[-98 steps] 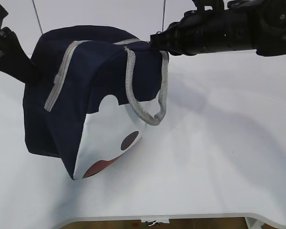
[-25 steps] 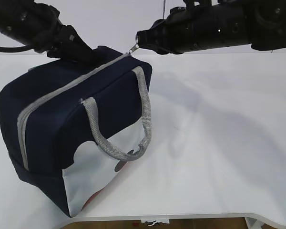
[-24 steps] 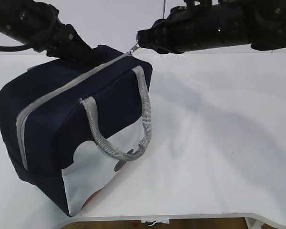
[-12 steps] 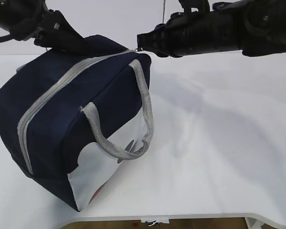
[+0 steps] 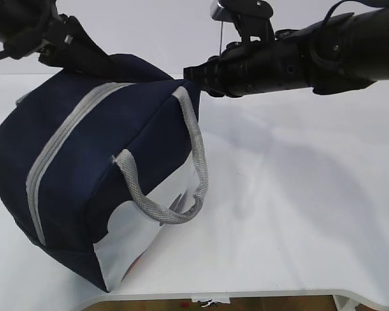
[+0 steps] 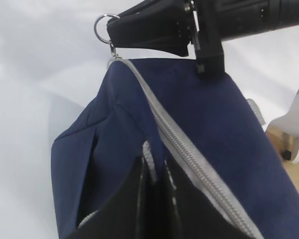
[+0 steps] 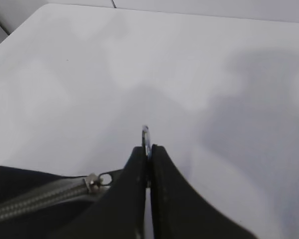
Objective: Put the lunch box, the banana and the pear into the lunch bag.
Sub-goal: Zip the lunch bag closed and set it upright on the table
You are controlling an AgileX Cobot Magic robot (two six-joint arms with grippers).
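Since a moment ago we tipped the lunch bag (image 5: 84, 175) upright, right claw (image 7: 148, 149) clamped on its ring pull (image 6: 102, 23), left claw (image 6: 154, 172) pinching the fabric; unzipping comes next.

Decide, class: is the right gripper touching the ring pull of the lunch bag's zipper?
Touching. In the right wrist view, the right gripper has its fingers shut on the ring pull, which pokes out above them.

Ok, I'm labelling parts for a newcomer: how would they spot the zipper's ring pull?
Find the big navy lunch bag on the white table and follow its grey zipper to the end by the right arm. There a small silver ring pull sits pinched in the right gripper, the only shiny metal loop on the bag.
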